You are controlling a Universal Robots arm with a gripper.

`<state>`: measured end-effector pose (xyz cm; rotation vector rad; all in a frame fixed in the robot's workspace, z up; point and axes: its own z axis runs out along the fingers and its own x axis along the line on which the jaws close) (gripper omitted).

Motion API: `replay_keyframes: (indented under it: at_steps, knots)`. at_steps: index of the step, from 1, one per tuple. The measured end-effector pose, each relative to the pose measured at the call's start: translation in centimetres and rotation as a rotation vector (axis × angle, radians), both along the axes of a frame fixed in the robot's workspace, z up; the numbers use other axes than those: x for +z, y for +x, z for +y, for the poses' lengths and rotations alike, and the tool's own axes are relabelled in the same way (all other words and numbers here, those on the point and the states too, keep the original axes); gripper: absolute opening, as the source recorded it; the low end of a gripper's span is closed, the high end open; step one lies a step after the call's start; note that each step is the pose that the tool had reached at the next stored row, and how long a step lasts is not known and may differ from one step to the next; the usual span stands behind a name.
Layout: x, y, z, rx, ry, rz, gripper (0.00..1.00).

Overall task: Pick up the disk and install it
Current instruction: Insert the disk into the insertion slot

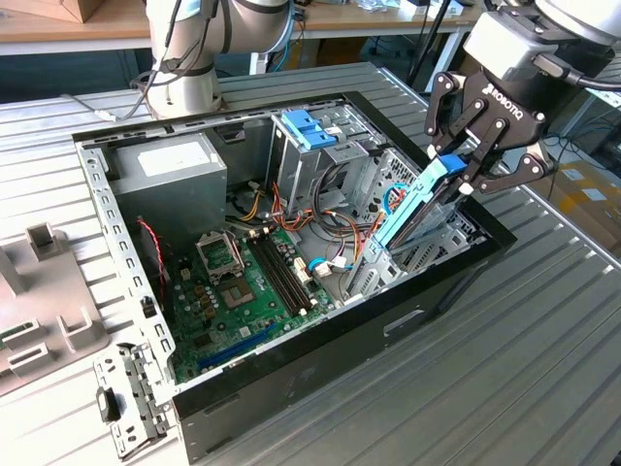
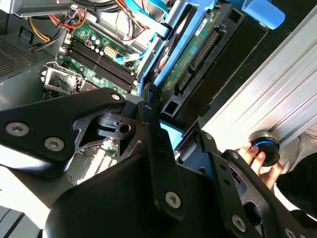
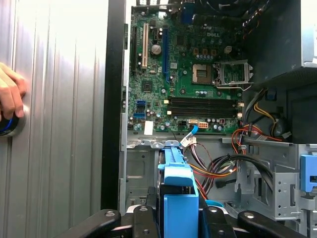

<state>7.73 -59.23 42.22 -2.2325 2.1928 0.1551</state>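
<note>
1. The ribbed metal table (image 1: 524, 388) carries everything you are working on.
2. The open computer case (image 1: 417, 303) lies on its side on that table, with its inside facing up.
3. The green motherboard (image 1: 233, 291) covers the case floor. In the first wrist view (image 3: 188, 84) you see it beyond the disk.
4. The grey power supply (image 1: 170, 170) sits in the case corner toward the exterior view's left, well apart from your tool.
5. Your gripper (image 1: 464, 173) hangs over the case end at the exterior view's right. Its fingers are closed narrow on the upper end of the disk.
6. The disk (image 1: 412, 209) stands on edge and tilted. Its lower end reaches down into the metal drive bay (image 1: 427, 254) and its upper end sticks up above the case rim. The second wrist view shows its green circuit side (image 2: 198, 54) between blue rails.
7. A person's hand (image 3: 10, 94) rests on the table outside the case wall.
8. That hand's fingers touch a round button with a blue ring (image 2: 265, 146).
9. A light-blue latch piece (image 1: 309, 128) sits on the upper drive cage, apart from the disk.
</note>
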Motion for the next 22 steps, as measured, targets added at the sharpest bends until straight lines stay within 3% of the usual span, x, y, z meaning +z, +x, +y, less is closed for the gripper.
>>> replay_keyframes:
  at_steps: [22]
  knots:
    - [-0.83,0.00,0.00,0.000,-0.0001,0.0000,0.37]
